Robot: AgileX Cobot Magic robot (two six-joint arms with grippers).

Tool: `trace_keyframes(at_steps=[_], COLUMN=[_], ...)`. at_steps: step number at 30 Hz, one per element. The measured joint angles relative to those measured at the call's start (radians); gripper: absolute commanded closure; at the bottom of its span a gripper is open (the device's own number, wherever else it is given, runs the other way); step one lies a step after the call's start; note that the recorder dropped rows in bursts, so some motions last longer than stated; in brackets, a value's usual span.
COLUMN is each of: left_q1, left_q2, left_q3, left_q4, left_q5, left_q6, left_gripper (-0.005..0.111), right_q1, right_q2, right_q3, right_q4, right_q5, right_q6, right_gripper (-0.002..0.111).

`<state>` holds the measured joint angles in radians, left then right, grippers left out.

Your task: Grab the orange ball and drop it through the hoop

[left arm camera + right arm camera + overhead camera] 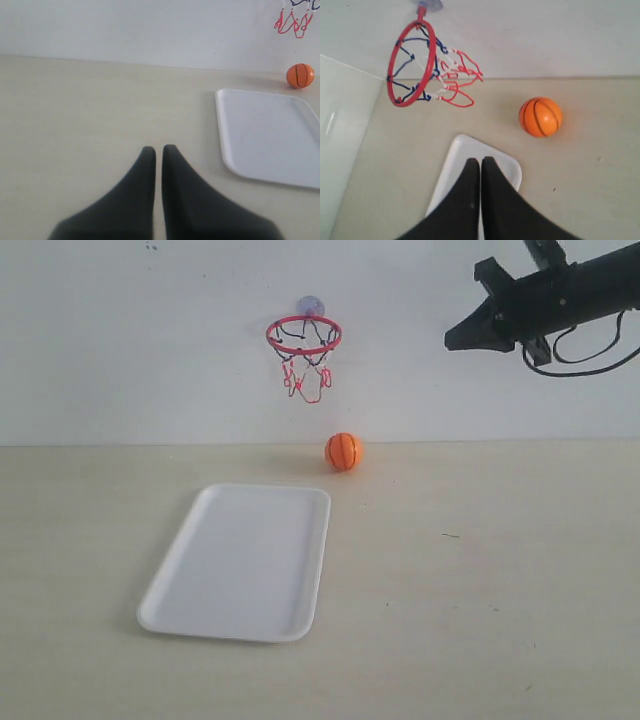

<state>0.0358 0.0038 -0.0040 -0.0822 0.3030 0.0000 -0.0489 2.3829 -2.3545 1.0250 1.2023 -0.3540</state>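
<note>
The orange ball (343,451) sits on the table (500,580), close to the wall (120,340). It is just past the far right corner of the white tray (240,560), and it does not touch the tray. Nothing holds the ball.

The hoop (304,336) sticks to the wall, up above the ball and a bit to the left. Its red ring is flat and its net hangs down.

The right pincer (481,162) is high in the air, to the right of the hoop. Its two fingers are pressed together and hold nothing.

The left pincer (158,150) is low over the table, to the left of the tray. Its fingers are nearly closed too, with just a thin gap, and hold nothing.
</note>
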Motion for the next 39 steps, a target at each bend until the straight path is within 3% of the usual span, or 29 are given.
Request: trace_keyframes(at_steps=[5, 11, 17, 22, 28, 39], left_q1=[0.000, 0.000, 0.000, 0.000, 0.000, 0.000], left_q2=[0.000, 0.000, 0.000, 0.000, 0.000, 0.000], left_q3=[0.000, 0.000, 0.000, 0.000, 0.000, 0.000], left_q4=[0.000, 0.000, 0.000, 0.000, 0.000, 0.000], left_q5=[0.000, 0.000, 0.000, 0.000, 0.000, 0.000], left_q6=[0.000, 0.000, 0.000, 0.000, 0.000, 0.000], left_gripper=[0.103, 0.103, 0.103, 0.103, 0.103, 0.103], right_q1=[0.049, 0.062, 0.060, 0.060, 0.060, 0.060], right_q2=[-0.182, -0.407, -0.548, -0.579, -0.581, -0.590], right_q3=[0.245, 0.668, 1.171, 1.423, 1.568, 1.585], right_q4=[-0.085, -0.178, -0.112, -0.066, -0.060, -0.051], right_q5=[0.004, 0.014, 0.019, 0.021, 0.010, -0.027], right_q6=[-0.082, -0.239, -0.277, -0.272, -0.270, -0.270], right_gripper=[0.109, 0.109, 0.109, 0.109, 0.109, 0.109])
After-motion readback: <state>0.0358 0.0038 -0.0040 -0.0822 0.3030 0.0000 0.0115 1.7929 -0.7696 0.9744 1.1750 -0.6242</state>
